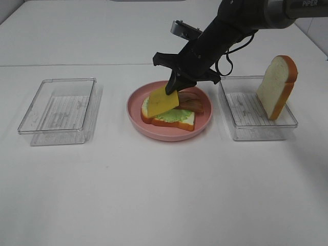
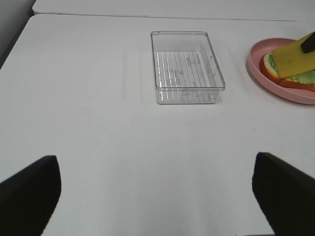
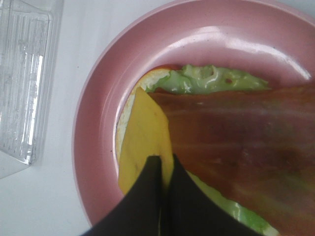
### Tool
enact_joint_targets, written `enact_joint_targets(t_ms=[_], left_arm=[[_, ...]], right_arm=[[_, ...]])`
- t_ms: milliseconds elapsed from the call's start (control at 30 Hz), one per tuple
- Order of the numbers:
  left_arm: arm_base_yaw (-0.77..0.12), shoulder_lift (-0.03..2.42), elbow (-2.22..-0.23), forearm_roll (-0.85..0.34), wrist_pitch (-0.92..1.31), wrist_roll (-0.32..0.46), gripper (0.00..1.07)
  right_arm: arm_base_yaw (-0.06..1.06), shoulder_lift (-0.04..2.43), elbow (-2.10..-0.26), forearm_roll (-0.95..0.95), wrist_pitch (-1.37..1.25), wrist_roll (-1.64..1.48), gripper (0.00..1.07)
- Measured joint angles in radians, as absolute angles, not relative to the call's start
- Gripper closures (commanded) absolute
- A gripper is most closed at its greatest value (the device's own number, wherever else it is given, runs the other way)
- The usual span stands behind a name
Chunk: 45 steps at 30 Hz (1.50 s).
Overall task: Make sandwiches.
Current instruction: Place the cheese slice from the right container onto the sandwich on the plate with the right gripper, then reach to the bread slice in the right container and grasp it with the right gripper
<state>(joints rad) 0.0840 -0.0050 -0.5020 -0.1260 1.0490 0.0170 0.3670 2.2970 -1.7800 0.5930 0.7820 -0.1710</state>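
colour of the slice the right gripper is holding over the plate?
Yellow: the cheese slice, pinched in the right gripper. Clearest in the exterior high view.

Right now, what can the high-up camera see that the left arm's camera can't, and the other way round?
Only the high view shows the bread slice leaning in the right-hand clear tray, the bacon strips and the right gripper shut on the cheese.

Only the left wrist view shows the left gripper's wide-open fingers.

Both show the empty left tray, the pink plate, the lettuce and the cheese slice.
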Motion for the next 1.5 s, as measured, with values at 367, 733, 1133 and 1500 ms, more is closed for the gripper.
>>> enact_joint_targets(t_ms=[367,733,1133,1500], left_arm=[[0.084,-0.005,-0.502,-0.126,1.049,0.017,0.07],[0.084,-0.005,-0.502,-0.126,1.049,0.017,0.07],[0.084,-0.005,-0.502,-0.126,1.049,0.017,0.07],[0.084,-0.005,-0.502,-0.126,1.049,0.017,0.07]], right_arm=[[0.367,2.287,-1.78,0.581,0.782,-0.166,0.14],[0.367,2.14,-1.78,0.48,0.784,-0.166,0.09],[0.32,2.034,-1.918,0.09,0.997,0.056,0.09],[0.09,2.038,-1.954,0.029,1.109,0.094,0.09]])
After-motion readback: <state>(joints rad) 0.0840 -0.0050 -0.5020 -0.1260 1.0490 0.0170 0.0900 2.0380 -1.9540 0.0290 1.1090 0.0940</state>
